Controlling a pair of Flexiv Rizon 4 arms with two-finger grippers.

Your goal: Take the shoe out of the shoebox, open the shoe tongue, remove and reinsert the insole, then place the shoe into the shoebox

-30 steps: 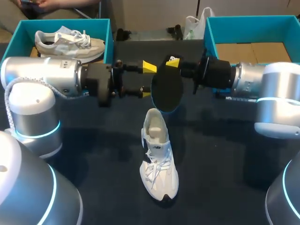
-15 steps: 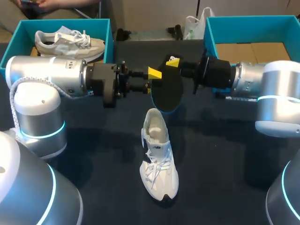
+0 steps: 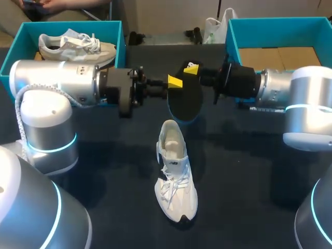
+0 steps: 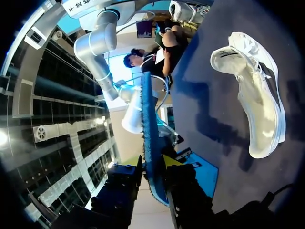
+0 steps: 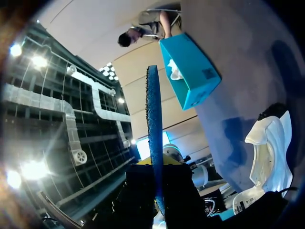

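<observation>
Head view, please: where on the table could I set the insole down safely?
Bare table lies right of the white shoe, and left of it up to the left arm's base. Crowded behind its heel: left gripper and right gripper at the insole.

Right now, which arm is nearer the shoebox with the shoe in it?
Left. The left arm lies just in front of that shoebox; the right arm is on the opposite side, beside the empty shoebox.
</observation>
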